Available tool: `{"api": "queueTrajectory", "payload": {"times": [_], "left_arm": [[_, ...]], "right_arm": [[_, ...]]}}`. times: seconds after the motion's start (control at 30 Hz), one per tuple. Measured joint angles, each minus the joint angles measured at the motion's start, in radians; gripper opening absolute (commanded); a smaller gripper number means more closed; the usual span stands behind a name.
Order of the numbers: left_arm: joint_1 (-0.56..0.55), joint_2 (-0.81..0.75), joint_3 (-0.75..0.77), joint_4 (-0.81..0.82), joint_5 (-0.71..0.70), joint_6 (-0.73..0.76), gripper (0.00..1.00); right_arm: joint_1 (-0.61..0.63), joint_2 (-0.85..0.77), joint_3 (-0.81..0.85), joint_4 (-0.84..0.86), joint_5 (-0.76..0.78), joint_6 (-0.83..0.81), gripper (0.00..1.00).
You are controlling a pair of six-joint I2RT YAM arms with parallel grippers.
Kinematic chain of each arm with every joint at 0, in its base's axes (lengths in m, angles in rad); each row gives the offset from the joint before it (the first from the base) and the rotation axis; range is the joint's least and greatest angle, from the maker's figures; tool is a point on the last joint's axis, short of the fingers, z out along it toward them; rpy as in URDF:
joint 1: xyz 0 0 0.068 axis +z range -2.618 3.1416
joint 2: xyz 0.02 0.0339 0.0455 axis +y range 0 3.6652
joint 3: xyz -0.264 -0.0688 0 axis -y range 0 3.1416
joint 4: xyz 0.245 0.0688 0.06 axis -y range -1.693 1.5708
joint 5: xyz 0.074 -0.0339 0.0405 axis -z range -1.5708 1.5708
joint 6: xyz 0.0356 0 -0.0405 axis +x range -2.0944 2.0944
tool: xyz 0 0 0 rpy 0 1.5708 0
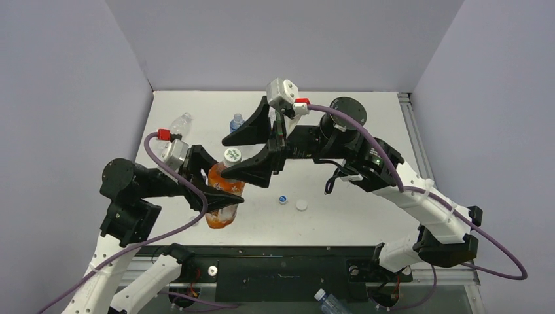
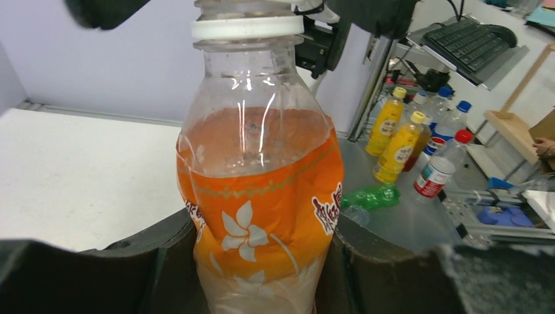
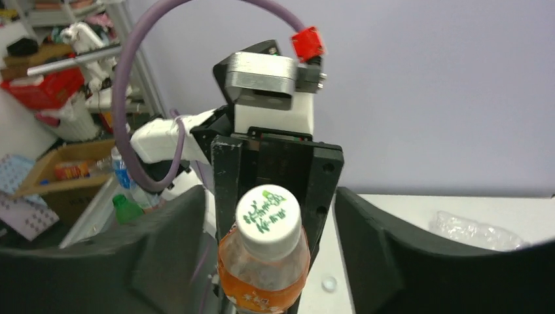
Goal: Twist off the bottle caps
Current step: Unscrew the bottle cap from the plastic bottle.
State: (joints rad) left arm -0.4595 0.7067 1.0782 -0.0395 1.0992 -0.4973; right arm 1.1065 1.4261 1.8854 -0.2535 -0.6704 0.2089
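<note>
1. White tabletop (image 1: pixel 353 216) fills the top view, and both arms reach onto it from the 6 o'clock edge.
2. We see the orange-labelled clear plastic bottle (image 1: pixel 220 219) at about 8 o'clock from the table's centre. Its label is printed with white flowers.
3. The left gripper (image 1: pixel 229 199) comes in from 9 o'clock and is closed on that bottle's body. In the left wrist view its black fingers (image 2: pixel 150 261) press against the label on either side.
4. The right gripper (image 1: pixel 227 158) reaches across from 3 o'clock to the top of the held bottle. Its jaws stand apart, one on each side of the cap. In the right wrist view we see a gap on both sides, so it has hold of nothing.
5. A crumpled clear plastic bottle (image 1: pixel 180 124) lies at about 10 o'clock near the left wall. A small bottle with blue on it (image 1: pixel 237 122) is at 11 o'clock; we cannot tell whether it is capped.
6. The white ridged screw cap with green lettering (image 3: pixel 268 219) is still on the neck of the held bottle, between the right gripper's jaws.
7. Three loose caps lie on the table, a pale one at the front left by the held bottle and two well apart from the bottles. The small blue ridged cap with a white top (image 1: pixel 283 199) is at 6 o'clock from the centre. The plain white round cap (image 1: pixel 302 205) is just beside it at its 4 o'clock, not touching.
</note>
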Motion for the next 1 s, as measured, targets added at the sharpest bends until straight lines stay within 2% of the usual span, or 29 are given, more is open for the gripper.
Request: {"api": "queueTrajectory", "payload": {"times": [0.1,0.4,0.53,0.63,0.8,0.97,1.0], "left_arm": [[0.006,-0.004,0.005,0.021,-0.029,0.012,0.00],[0.009,-0.031,-0.003,-0.006,-0.259,0.236,0.00],[0.009,-0.036,-0.016,-0.035,-0.348,0.310,0.00],[0.009,-0.036,-0.023,-0.053,-0.387,0.337,0.00],[0.009,-0.036,-0.026,-0.064,-0.416,0.357,0.00],[0.009,-0.036,-0.026,-0.070,-0.434,0.362,0.00],[0.009,-0.036,-0.026,-0.071,-0.438,0.363,0.00]], "right_arm": [[0.003,-0.003,0.010,-0.039,0.077,0.010,0.80],[0.134,0.013,0.146,-0.170,0.619,0.023,0.82],[0.167,0.101,0.314,-0.223,0.737,0.023,0.83],[0.172,0.145,0.358,-0.248,0.779,0.027,0.81],[0.172,0.201,0.372,-0.291,0.803,0.043,0.65],[0.172,0.225,0.373,-0.328,0.801,0.062,0.37],[0.172,0.225,0.373,-0.331,0.797,0.065,0.34]]}}
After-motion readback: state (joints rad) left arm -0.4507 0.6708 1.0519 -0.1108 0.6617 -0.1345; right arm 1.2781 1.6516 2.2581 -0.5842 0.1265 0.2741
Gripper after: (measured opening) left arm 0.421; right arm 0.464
